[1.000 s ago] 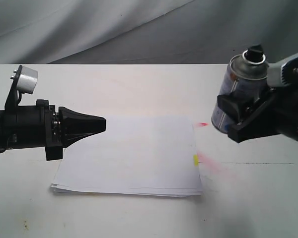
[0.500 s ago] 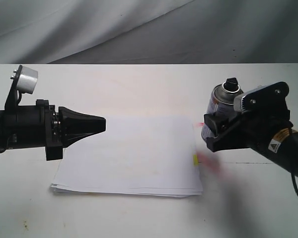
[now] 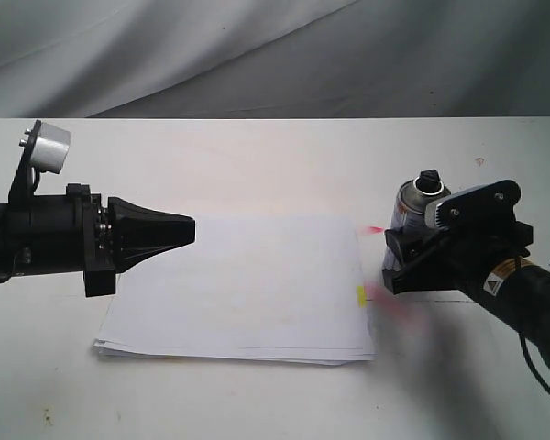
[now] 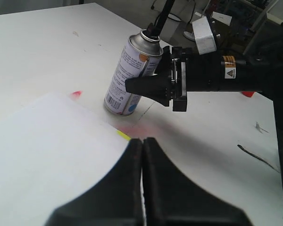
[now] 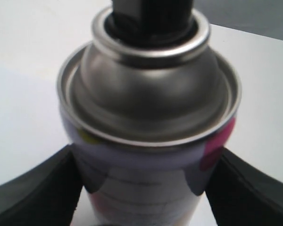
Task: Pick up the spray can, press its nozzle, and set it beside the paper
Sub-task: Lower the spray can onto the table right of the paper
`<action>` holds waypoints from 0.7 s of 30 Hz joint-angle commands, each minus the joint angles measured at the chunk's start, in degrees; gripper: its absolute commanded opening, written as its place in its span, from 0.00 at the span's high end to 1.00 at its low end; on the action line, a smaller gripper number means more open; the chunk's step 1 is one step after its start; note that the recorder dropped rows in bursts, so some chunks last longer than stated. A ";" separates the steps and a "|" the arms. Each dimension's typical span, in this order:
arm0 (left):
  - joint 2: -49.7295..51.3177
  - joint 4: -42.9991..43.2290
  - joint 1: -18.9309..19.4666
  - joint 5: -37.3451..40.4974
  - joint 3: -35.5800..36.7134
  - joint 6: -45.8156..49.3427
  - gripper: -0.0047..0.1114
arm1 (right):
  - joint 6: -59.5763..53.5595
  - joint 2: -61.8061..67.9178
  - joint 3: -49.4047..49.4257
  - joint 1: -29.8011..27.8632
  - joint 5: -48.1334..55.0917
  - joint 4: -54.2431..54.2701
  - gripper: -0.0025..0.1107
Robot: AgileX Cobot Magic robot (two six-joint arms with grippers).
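Observation:
The spray can (image 3: 411,206) stands upright on the table just off the right edge of the paper (image 3: 238,289), black nozzle on top. My right gripper (image 3: 396,261) is shut on its lower body, one finger on each side. In the right wrist view the can (image 5: 148,117) fills the frame between the fingers (image 5: 33,193). The left wrist view shows the can (image 4: 127,75), the right gripper (image 4: 134,84) on it, and the paper (image 4: 42,150) with its yellow tab (image 4: 123,135). My left gripper (image 3: 191,229) hangs shut and empty over the paper's left part.
Pink-red spray marks stain the table beside the paper's right edge (image 3: 373,229) and below the can (image 3: 390,302). A thin black line (image 3: 495,302) runs across the table on the right. Grey cloth (image 3: 257,55) hangs behind the table.
My right gripper has brought the can down and leftward from mid-air to the table beside the paper. The left arm has not moved.

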 commanded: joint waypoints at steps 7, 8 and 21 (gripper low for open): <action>-0.48 -0.28 0.00 0.44 0.23 0.23 0.96 | -0.53 -0.48 -0.35 -0.35 -2.91 0.10 0.79; -0.48 -0.28 0.00 0.44 0.23 0.23 0.96 | -0.53 -0.48 -0.35 -0.35 -2.91 0.10 0.72; -0.48 -0.28 0.00 0.44 0.23 0.12 0.96 | -0.53 -0.48 -0.35 -0.35 -2.65 -0.15 0.32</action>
